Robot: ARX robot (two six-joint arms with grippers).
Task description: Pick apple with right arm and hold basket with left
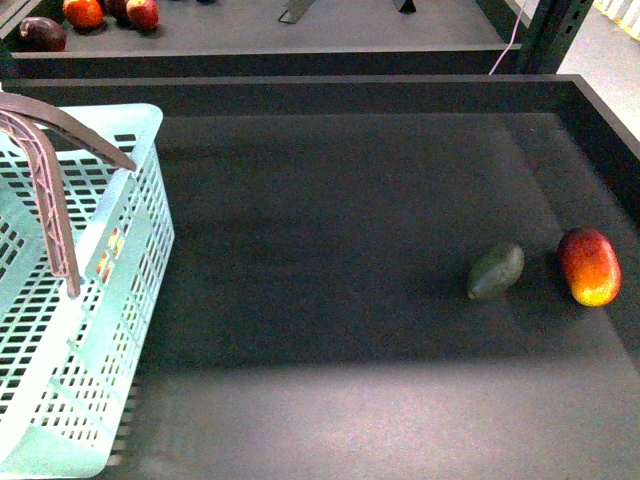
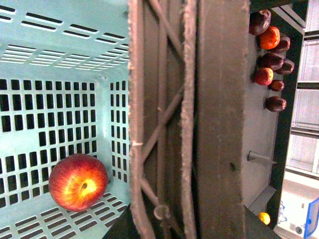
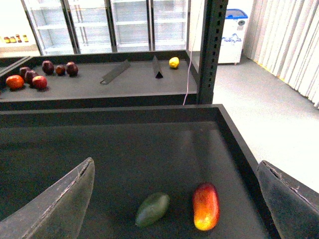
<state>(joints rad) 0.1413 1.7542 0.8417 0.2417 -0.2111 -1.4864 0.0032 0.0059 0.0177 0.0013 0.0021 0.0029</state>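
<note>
The light blue-green basket (image 1: 90, 330) stands at the left of the dark tray, its grey-brown handles (image 1: 50, 190) raised. The red apple (image 2: 78, 181), yellowish round its stem dimple, lies on the basket floor in the left wrist view; in the front view it is hidden. My left gripper (image 2: 172, 149) is shut on a basket handle (image 2: 159, 99), which fills that view. My right gripper (image 3: 172, 209) is open and empty, its fingers (image 3: 55, 204) wide apart, above the right part of the tray. Neither arm shows in the front view.
A dark green avocado (image 1: 496, 270) and an elongated red-orange-yellow fruit (image 1: 589, 265) lie at the right, below the right gripper. The tray's raised wall (image 1: 600, 120) runs along the right and back. A rear table holds several fruits (image 1: 83, 12). A dark post (image 1: 548, 35) stands back right.
</note>
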